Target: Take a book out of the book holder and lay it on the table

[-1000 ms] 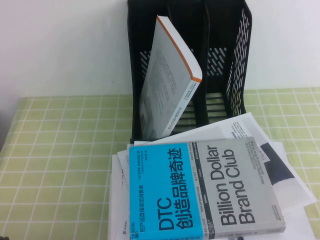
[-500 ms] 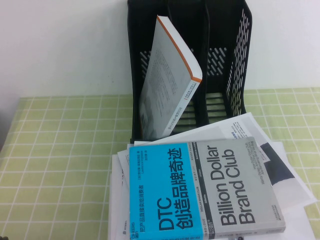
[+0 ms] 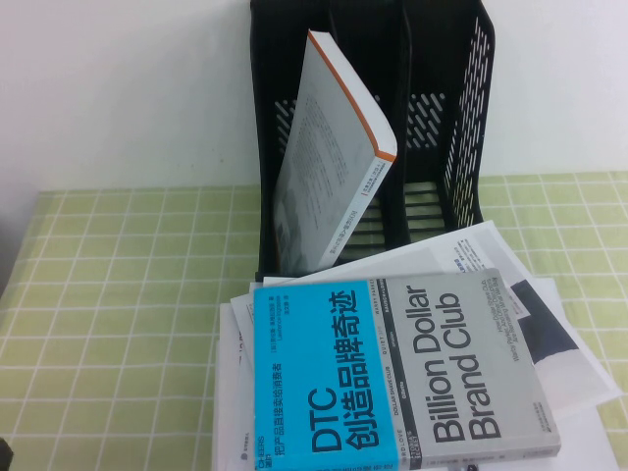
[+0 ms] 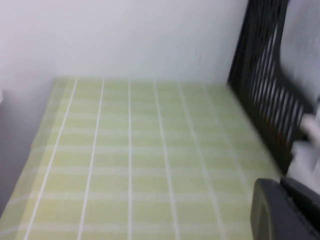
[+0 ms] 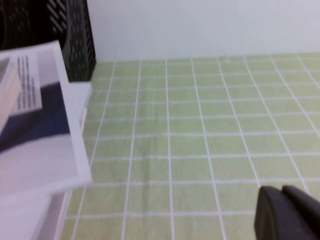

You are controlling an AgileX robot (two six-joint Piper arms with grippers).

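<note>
Nothing has shifted since the earlier frames except the two grippers, now slightly higher. One book leans tilted in the black book holder; another, the blue-and-grey book, lies flat on loose white papers on the green-checked surface. Left gripper and right gripper hang low beside the papers; both are closed.

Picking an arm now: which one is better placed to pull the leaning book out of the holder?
Probably left: the leaning book sits in the book holder's left slot. Left gripper views the holder close by; right gripper faces open table.
</note>
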